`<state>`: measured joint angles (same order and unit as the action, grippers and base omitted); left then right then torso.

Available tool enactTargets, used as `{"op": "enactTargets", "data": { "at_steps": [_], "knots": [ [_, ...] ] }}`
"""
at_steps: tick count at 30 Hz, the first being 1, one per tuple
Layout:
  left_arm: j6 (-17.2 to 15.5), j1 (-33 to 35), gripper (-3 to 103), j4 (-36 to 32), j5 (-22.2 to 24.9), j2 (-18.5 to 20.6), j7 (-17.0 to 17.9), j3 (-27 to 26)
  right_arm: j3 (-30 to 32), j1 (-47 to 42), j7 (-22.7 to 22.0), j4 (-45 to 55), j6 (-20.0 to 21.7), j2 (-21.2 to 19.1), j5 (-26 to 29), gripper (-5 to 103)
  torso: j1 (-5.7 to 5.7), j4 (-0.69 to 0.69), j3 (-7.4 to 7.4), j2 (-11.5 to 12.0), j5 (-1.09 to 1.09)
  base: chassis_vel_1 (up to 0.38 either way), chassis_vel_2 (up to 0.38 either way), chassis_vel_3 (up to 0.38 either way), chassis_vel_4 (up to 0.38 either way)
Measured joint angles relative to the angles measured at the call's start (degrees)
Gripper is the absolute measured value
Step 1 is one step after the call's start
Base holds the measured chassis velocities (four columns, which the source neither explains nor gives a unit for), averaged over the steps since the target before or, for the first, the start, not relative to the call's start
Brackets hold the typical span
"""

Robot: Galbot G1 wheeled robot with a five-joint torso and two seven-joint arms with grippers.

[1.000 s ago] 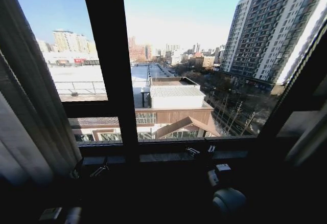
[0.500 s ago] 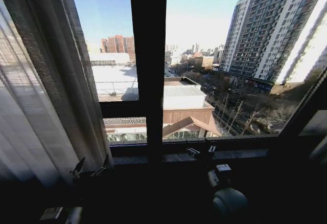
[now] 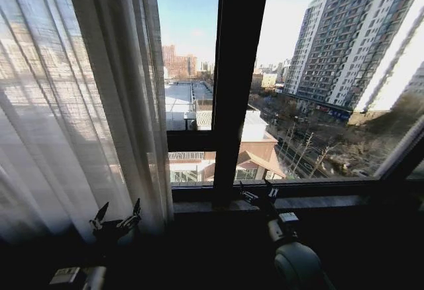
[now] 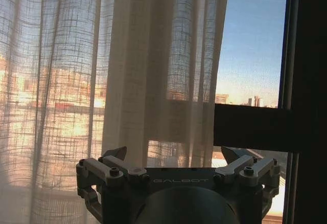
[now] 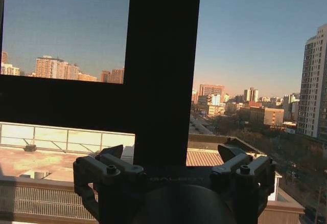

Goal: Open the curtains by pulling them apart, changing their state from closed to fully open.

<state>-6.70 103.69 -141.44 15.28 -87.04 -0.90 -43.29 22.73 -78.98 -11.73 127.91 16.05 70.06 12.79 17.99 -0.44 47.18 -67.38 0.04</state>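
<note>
The curtains [image 3: 79, 104] hang gathered on the left side of the window, sheer cream pleats with daylight coming through them, their inner edge falling just left of the dark upright window frame bar [image 3: 238, 78]. To the right of that bar the glass is uncovered and looks out on rooftops and a tall apartment block [image 3: 351, 45]. The left tool [image 3: 116, 218] sits low, close in front of the curtain's bottom hem, its fingers spread apart and released with nothing between them; from the left wrist view the left tool [image 4: 176, 155] faces the pleated fabric [image 4: 153, 65], and I cannot tell whether it touches the cloth. The right tool [image 3: 257, 193] is held up near the window sill [image 3: 318, 200], in front of the frame bar, its fingers likewise apart and empty, well clear of the curtains.
</note>
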Motion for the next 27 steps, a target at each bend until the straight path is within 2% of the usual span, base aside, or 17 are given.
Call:
{"op": "enactTargets", "data": {
  "at_steps": [6, 12, 14, 16, 19, 22, 23, 25, 27],
  "knots": [
    [-0.32, -1.35, 100, 1.83, 0.38, 0.18, 0.37, -1.17, -0.3, 0.47, 0.07, -0.94, -0.19, -0.01, -0.63, 100, 0.0, 0.01, 0.0, 0.0, 0.01, -0.034, -0.029, 0.039, 0.03],
    [-2.59, -7.84, 100, 5.33, 2.63, 3.05, 2.05, -2.67, 0.14, 2.42, 0.06, -3.39, -0.21, 0.0, -0.78, 100, 0.0, 0.01, 0.0, 0.0, -0.07, 0.0, 0.0, 0.0, 0.0],
    [-3.52, -12.61, 100, 8.73, 2.71, 4.64, 2.47, -1.62, 0.88, 4.02, -0.16, -4.99, -0.21, -0.07, 0.11, 100, 0.0, 0.01, 0.01, 0.0, -0.04, 0.0, 0.0, 0.0, 0.0],
    [-3.91, -13.49, 100, 9.32, 2.71, 4.91, 2.51, -1.2, 0.99, 4.26, -0.2, -5.19, -0.21, -0.12, 0.25, 100, 0.0, 0.0, 0.01, 0.0, -0.05, 0.0, 0.0, 0.0, 0.0],
    [-6.33, -17.5, 100, 11.86, 2.71, 8.26, 3.59, 1.54, 1.42, 5.19, -0.94, -5.83, -0.21, -0.67, 0.99, 100, 0.0, -0.01, 0.01, 0.01, 0.0, 0.0, 0.0, 0.0, 0.0],
    [-6.78, -18.85, 100, 13.08, 2.71, 10.05, 3.96, 2.36, 1.52, 5.45, -1.1, -6.06, -0.21, -0.85, 1.11, 100, 0.0, -0.01, 0.01, 0.01, -0.02, 0.0, 0.0, 0.0, 0.0],
    [-6.96, -20.7, 100, 15.01, 2.83, 12.66, 4.57, 3.21, 1.62, 5.77, -1.23, -6.38, -0.21, -0.95, 1.19, 100, 0.0, 0.0, 0.01, 0.0, -0.03, 0.0, 0.0, 0.0, 0.0],
    [-7.27, -22.72, 100, 16.89, 3.5, 14.53, 5.8, 3.96, 1.62, 6.26, -1.34, -6.94, -0.21, -0.95, 1.19, 100, 0.0, 0.01, 0.01, 0.0, -0.05, 0.0, 0.0, 0.0, 0.0],
    [-7.35, -23.31, 100, 17.45, 3.8, 15.03, 6.26, 4.21, 1.62, 6.46, -1.39, -7.17, -0.21, -0.9, 1.17, 100, 0.0, 0.01, 0.01, 0.01, -0.05, 0.0, 0.0, 0.0, 0.0]
  ]
}}
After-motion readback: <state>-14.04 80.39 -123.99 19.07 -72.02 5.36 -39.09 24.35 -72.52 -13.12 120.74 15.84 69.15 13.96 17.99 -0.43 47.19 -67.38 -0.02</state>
